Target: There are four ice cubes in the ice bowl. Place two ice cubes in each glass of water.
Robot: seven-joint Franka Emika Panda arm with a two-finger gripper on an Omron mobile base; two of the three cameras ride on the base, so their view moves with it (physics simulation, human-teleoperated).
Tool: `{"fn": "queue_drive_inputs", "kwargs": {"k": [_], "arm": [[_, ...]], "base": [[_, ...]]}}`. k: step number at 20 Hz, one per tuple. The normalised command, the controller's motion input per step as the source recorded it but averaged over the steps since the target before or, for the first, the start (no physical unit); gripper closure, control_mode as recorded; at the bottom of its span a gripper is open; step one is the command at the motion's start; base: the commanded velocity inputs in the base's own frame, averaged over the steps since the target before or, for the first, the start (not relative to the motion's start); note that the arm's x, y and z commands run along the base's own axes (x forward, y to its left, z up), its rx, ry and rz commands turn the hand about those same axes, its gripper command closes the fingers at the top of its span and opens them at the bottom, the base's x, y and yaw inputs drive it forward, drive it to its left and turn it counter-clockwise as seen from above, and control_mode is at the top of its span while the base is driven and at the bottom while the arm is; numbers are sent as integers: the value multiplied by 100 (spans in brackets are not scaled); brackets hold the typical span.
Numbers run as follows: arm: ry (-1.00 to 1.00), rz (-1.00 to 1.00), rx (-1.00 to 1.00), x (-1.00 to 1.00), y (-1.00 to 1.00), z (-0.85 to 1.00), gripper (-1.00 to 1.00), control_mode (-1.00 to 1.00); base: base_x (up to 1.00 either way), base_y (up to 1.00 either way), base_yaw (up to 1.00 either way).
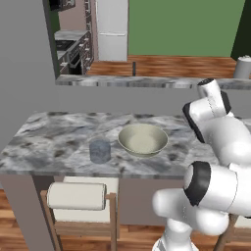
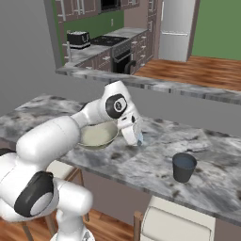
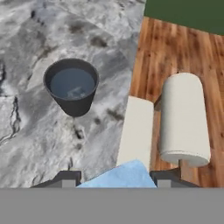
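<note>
Hand view first: marble counter [image 3: 35, 144] below, glass of water [image 3: 71, 85] standing ahead and aside, gripper [image 3: 114, 177] fingers pinching a pale-blue ice cube [image 3: 120, 178]. Best to centre over the rim, go low, then release.

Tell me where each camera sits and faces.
Left base view: behind-left of the arm, over the counter, ice bowl, one glass of water; arm lower right.
Right base view: behind-right, same bowl, other glass; arm lower left, pincer.
Hand view: looks down at that other glass, a stool; fingertips grip an ice cube.
</note>
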Motion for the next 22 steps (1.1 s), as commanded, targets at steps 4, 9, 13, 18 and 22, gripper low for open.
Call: {"fn": "queue_drive_inputs", "kwargs": {"k": [4, 9, 13, 18, 22], "arm": [[0, -14, 6, 0, -98, 12, 100, -100], [0, -8, 11, 0, -88, 0, 100, -100], [-2, 0, 12, 0, -69, 0, 100, -100], [-8, 0, 12, 8, -37, -6, 100, -100], [-13, 2, 12, 22, -8, -10, 100, -100]], "base": [[0, 0, 0], [0, 0, 0], [0, 0, 0], [0, 0, 0], [0, 0, 0]]}}
